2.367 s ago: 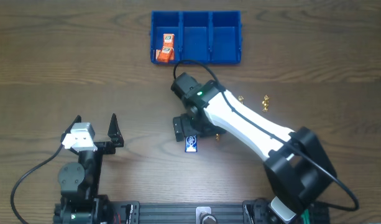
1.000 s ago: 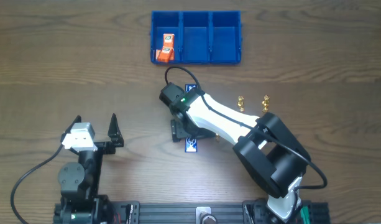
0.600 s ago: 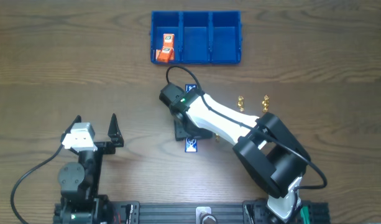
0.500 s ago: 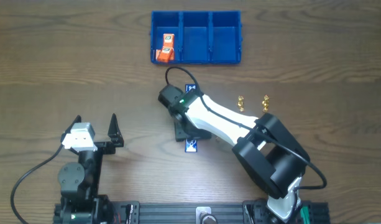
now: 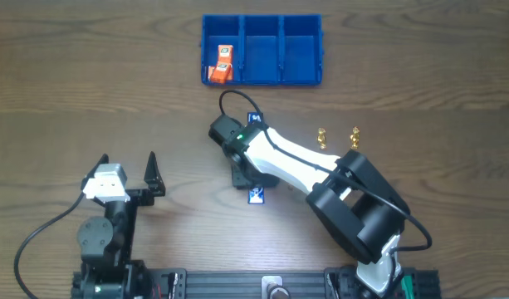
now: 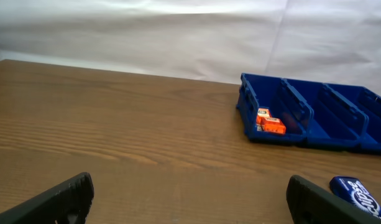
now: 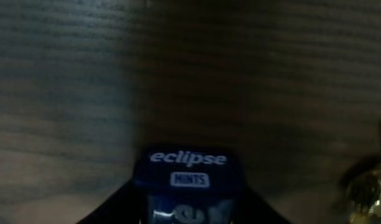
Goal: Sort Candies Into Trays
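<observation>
The wooden table [image 5: 88, 91] carries everything. Along its far side sits the blue tray [image 5: 271, 82], three compartments in a row, its long axis running left to right in the top view.

The right arm reaches across the middle of the table from its base. Its right gripper [image 5: 252, 187] is down at the tabletop, well short of the tray, with its fingers closed in on a blue mint pack [image 5: 256, 196]. The pack lies flat on the wood. Its long axis runs from the arm bases' side toward the tray's side, and one short end sticks out of the gripper toward the bases. In the right wrist view the pack sits pinched between the two dark fingers, printed face up.

The left gripper [image 5: 128, 159] hangs near its own base, far from the candies, its fingers spread wide and holding nothing.

A second mint pack [image 5: 255, 119] lies between the tray and the right arm's wrist, partly hidden by the arm.

Two orange candies [image 5: 221, 66] rest in the tray's left compartment.

A few small gold candies [image 5: 354, 133] lie on the table to the right of the arm.
</observation>
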You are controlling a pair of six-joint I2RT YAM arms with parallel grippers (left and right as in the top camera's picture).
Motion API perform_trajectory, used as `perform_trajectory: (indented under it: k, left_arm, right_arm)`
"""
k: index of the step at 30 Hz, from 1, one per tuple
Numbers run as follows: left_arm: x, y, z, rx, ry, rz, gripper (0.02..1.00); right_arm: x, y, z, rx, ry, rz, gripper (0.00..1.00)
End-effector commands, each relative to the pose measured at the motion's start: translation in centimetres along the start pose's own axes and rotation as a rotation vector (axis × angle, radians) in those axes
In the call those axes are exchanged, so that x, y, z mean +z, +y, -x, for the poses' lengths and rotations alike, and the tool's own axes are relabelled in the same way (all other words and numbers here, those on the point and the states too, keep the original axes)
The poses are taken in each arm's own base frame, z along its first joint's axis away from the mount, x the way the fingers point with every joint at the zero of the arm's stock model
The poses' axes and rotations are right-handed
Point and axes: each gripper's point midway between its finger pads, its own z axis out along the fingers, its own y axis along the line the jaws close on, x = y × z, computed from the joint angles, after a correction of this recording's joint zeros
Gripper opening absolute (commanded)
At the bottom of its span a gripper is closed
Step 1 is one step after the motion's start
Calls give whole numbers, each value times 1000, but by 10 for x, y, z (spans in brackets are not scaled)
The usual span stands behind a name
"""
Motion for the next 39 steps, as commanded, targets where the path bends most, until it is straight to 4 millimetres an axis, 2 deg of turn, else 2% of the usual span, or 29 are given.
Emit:
perform_trajectory:
  k: [1,6,8,11,15,18,20,21,24,27,30,32,34,39]
  left_arm:
    - [0,1,-16,3,52,-1,998]
    - [0,1,-16,3,52,-1,998]
    - [0,1,-16,3,52,-1,996]
    - [0,1,-16,3,52,-1,998]
    - [0,1,-16,3,52,-1,996]
    - [0,1,-16,3,52,-1,998]
    - [0,1,-16,3,52,-1,998]
    - [0,1,-16,3,51,-1,998]
    - [0,1,-16,3,52,-1,996]
    - [0,1,-16,3,52,-1,998]
    - [0,1,-16,3,52,-1,998]
    - [0,1,-16,3,52,-1,998]
    - [0,1,-16,3,52,-1,998]
    - [0,1,-16,3,52,-1,998]
  right_arm:
    - [8,-3,2,12,-7,-35,334]
    - [-1,2,7,11,-35,-11,334]
    - [-12,3,14,7,-74,-6,334]
    - [-42,2,32,-15,-160,-4,338]
    - [-99,-12,70,-7,-304,-23,325]
    - [-150,-26,117,4,-447,-15,292]
    - [-174,-35,144,13,-542,-19,244]
    - [-189,-45,164,34,-616,-29,205]
    - [-217,-61,203,60,-769,-34,185]
    - [-238,-66,236,62,-907,-23,187]
    - [-245,-61,260,40,-999,-11,187]
    - [-242,-54,277,19,-1046,-12,187]
    - [-234,-50,286,7,-1062,-23,189]
    - [-198,-52,303,30,-1053,-86,191]
